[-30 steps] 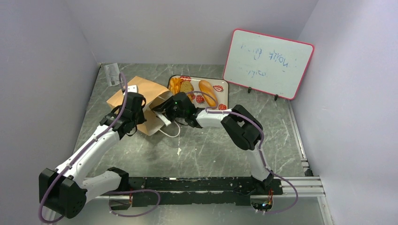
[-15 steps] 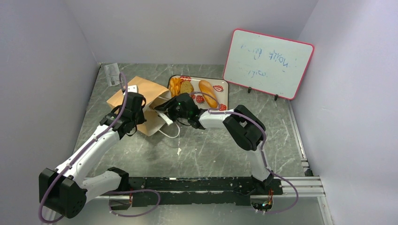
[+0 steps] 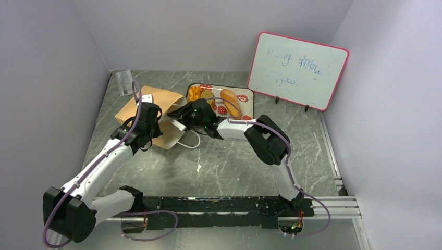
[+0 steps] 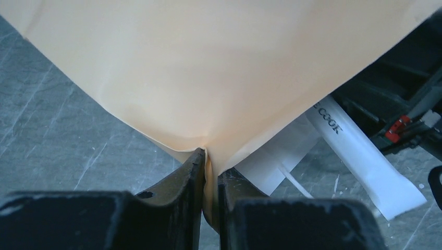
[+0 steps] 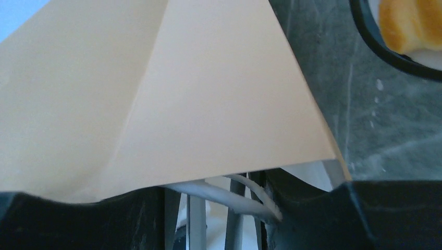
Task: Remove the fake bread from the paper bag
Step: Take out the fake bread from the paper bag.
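Left fingers (image 4: 182, 177) pinch a corner of the tan kraft-paper bag (image 3: 161, 101) lying beside the white strawberry-print tray (image 3: 252, 104) of glossy golden toy breads (image 3: 231, 102), right fingers (image 5: 312, 208) sit spread at its mouth, so honestly one hard tug could rip the paper.

lab test cell: plain pale walls (image 3: 47, 78) on three sides, marbled tabletop (image 3: 229, 166), aluminium rail (image 3: 333, 205), propped whiteboard (image 3: 297, 70)

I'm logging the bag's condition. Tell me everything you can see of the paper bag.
The paper bag is tan, smooth kraft paper with sharp creases and a white cord handle. It lies on the grey table beside the tray. The left fingers pinch one edge; the right fingers are at its mouth.
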